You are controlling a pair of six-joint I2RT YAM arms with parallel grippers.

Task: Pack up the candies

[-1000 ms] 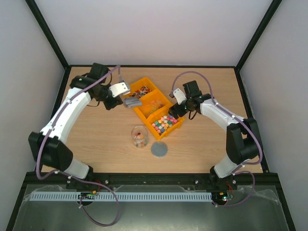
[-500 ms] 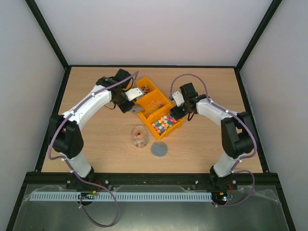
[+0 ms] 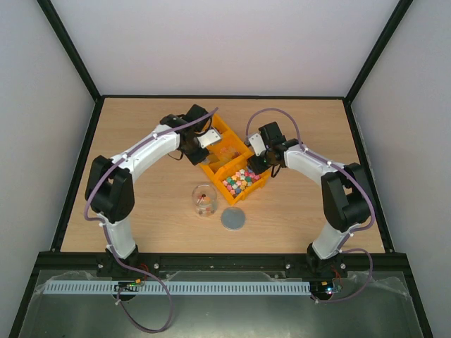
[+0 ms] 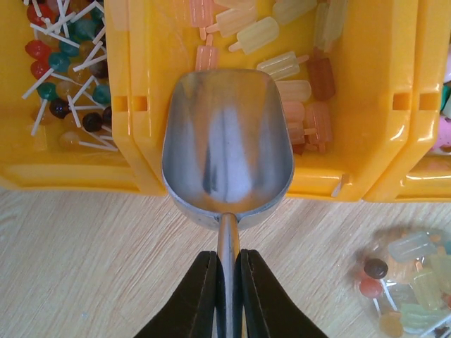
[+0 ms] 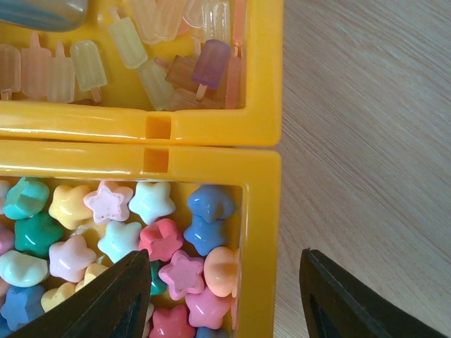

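Toward the far middle of the table (image 3: 141, 197), the candies (image 3: 240, 182) lie sorted in a yellow three-part bin (image 3: 248, 191): stick-mounted round sweets (image 4: 63, 77) in the farthest compartment, amber lolly-shaped pieces (image 4: 282, 67) in the middle one, pastel star shapes (image 5: 141, 232) in the nearest. A clear jar (image 3: 204, 201) stands apart from the bin on the side toward the table's near edge. It holds only a shallow layer of mixed pieces, so by this evidence packing is at an early stage and most of the stock remains in the bin. A grey disc (image 3: 233, 218), probably the jar's lid, lies flat just beside the jar.

A metal scoop (image 4: 227, 141) hangs over the near wall of the middle compartment with its bowl empty. The left gripper (image 4: 227, 257) is clamped narrowly on the scoop's handle. The likely step in hand is another dip into the amber pieces.

The right gripper (image 5: 224, 274) has its jaws well apart, straddling the end wall of the pastel compartment, one finger over the stars and one over bare wood. No contact with the wall can be made out.
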